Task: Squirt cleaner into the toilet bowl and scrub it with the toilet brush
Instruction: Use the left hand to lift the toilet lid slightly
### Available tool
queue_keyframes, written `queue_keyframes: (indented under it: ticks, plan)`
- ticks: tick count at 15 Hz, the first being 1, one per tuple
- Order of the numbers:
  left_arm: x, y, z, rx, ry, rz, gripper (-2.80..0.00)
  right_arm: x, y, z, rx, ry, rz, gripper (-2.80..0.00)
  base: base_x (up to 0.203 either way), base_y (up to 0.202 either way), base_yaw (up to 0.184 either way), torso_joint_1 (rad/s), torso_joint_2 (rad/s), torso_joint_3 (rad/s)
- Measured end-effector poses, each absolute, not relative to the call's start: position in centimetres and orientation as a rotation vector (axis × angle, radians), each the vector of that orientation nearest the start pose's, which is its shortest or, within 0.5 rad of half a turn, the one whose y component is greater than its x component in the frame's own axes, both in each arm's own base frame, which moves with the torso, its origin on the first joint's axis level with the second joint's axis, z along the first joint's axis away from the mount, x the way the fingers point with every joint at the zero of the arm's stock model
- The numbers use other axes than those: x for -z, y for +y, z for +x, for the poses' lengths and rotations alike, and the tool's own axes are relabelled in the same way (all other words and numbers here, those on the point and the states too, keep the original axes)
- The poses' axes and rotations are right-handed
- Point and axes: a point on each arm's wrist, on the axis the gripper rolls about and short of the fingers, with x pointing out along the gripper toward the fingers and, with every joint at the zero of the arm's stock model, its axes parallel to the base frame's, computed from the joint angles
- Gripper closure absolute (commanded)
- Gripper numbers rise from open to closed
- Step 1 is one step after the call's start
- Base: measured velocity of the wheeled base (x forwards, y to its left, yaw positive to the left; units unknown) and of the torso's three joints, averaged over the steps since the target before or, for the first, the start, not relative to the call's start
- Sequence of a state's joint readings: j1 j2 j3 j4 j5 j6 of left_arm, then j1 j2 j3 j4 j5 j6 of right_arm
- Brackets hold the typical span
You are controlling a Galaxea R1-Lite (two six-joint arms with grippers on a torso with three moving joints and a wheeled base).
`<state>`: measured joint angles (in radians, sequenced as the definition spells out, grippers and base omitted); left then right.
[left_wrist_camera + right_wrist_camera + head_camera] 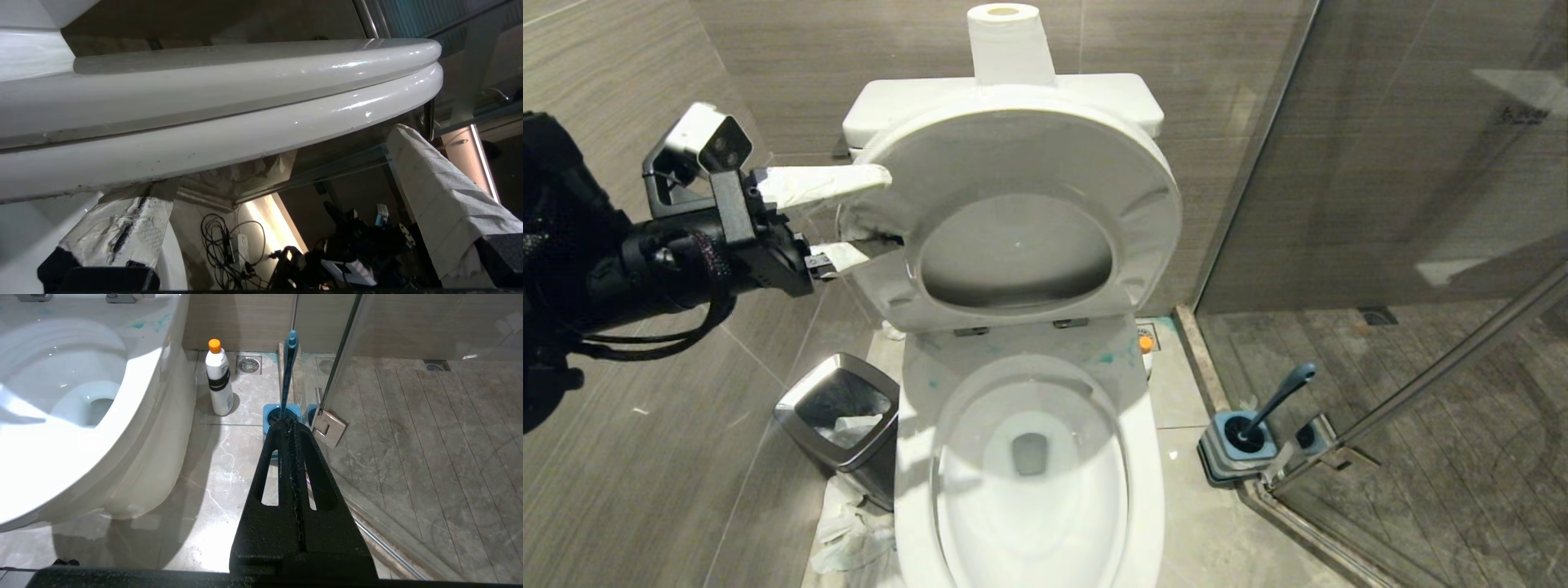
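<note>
Grey wall tiles and a glass shower screen enclosed the toilet bowl [1029, 457] in the head view. Its lid and seat [1021, 204] stood raised against the cistern, with a paper roll [1005, 41] on top. My left gripper [849, 220], fingers spread wide and wrapped in white cloth, sat at the raised seat's left edge, on its underside without clamping. A waste bin [841, 420] stood left of the bowl. The toilet brush [1278, 400] leaned in its holder [1241, 445] right of the bowl. Only the orange cap of the cleaner [1146, 343] showed behind the bowl's right flank.

My left wrist view showed the stacked lid and seat edges [229, 106] crossing above the tips of my two wrapped fingers [441, 204]; whether a pad touched the plastic could not be determined.

My right wrist view showed my right gripper [292, 428] with its jaws pressed together, empty, parked low beside the bowl. The cleaner [219, 379] stood upright on the floor right of the bowl, the toilet brush [288, 371] just beyond it.

Judged status: seat lifted; teal smears marked the rim, yet bottle and brush both remained to be picked up. The brush head was hidden inside its holder.
</note>
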<state>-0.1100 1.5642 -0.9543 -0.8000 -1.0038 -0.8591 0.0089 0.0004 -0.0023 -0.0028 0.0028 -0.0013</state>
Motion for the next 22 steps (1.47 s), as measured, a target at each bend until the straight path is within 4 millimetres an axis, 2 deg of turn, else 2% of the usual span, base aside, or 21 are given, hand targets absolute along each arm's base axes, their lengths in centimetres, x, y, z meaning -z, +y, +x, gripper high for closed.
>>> queue_keyframes:
  ticks: [5,9,15,22]
  plan:
    - [-28.3,-4.9,27.3,1.07,0.273,-0.685,-2.8,-7.6,0.0,-2.3,-0.011,-0.004,-0.001,0.0,0.0,0.0,0.0,0.0,0.0,0.0]
    - [-28.8,-5.0,28.3,1.064,0.247,-0.677,-2.8,-7.6,0.0,-2.3,-0.011,-0.004,-0.001,0.0,0.0,0.0,0.0,0.0,0.0,0.0]
    - [-29.7,-5.2,31.4,0.996,0.151,-0.662,-2.8,-7.6,0.0,-2.3,-0.012,-0.005,-0.002,0.0,0.0,0.0,0.0,0.0,0.0,0.0]
    - [-29.1,-5.7,35.8,0.986,0.031,-0.584,-2.8,-7.7,0.0,-2.3,-0.012,-0.005,-0.001,0.0,0.0,0.0,0.0,0.0,0.0,0.0]
